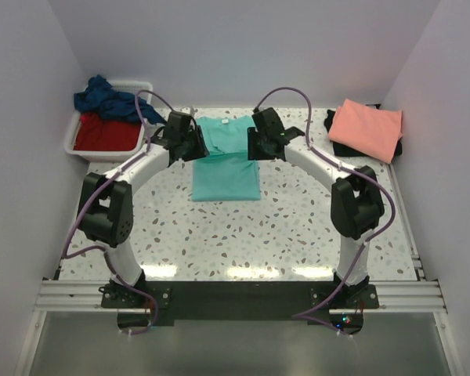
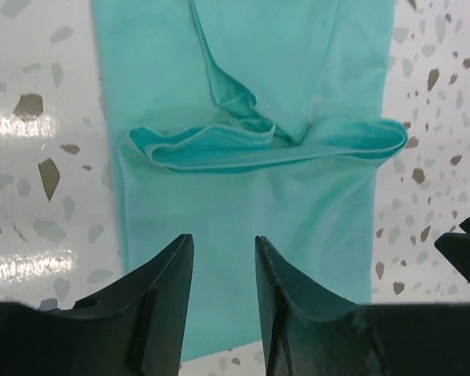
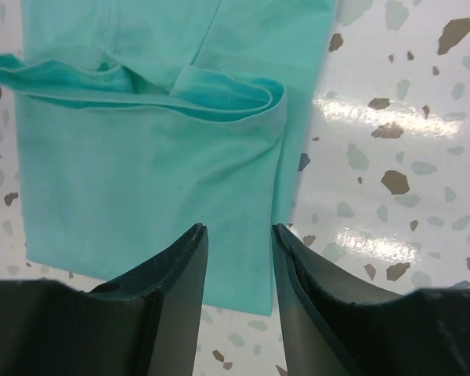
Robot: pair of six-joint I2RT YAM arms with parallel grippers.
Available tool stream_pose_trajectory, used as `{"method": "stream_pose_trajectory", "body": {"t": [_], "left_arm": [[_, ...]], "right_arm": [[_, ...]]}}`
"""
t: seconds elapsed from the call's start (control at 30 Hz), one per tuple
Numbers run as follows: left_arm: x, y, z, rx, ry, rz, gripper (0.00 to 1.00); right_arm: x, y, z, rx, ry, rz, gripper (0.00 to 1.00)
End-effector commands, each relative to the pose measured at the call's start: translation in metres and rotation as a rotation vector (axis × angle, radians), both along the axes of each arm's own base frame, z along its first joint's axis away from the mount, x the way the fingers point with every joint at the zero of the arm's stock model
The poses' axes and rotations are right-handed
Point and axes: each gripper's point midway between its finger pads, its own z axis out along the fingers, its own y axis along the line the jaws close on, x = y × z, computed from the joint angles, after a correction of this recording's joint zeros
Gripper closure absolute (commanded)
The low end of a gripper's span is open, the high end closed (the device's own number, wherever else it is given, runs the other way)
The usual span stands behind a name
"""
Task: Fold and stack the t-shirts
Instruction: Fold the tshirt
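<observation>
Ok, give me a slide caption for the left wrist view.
Left wrist view: open fingers poised above the partly folded turquoise t-shirt on the speckled table.

No readable text, no labels but a small white one at the shirt's collar, no brand marks, no numbers, no signs in any view, turquoise-teal t-shirt (image 1: 225, 178) plain and unprinted on the cloth that shows

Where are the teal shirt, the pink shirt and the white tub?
teal shirt (image 1: 225, 178): top external view, on the folded-over near panel.
pink shirt (image 1: 366, 129): top external view, middle of its top face.
white tub (image 1: 102, 156): top external view, on its near rim.
</observation>
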Motion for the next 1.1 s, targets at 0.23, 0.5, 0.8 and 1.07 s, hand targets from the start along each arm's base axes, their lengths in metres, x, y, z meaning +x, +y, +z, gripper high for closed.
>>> {"method": "stream_pose_trajectory", "body": {"t": [0.23,0.5,0.8,1.07], "left_arm": [[-0.075,0.012,-0.034,0.06,0.162,-0.124,0.59],[-0.116,-0.001,-0.067,-0.043,0.211,-0.224,0.6],[-0.113,0.02,-0.093,0.008,0.23,-0.125,0.62],[-0.115,0.052,-0.099,0.111,0.246,0.007,0.62]], "right_arm": [[-0.058,0.011,-0.03,0.057,0.146,0.109,0.58],[-0.085,0.002,-0.064,0.064,0.217,0.111,0.59],[-0.09,-0.002,-0.081,0.053,0.229,0.109,0.6],[-0.088,-0.006,-0.08,0.031,0.217,0.094,0.6]]}}
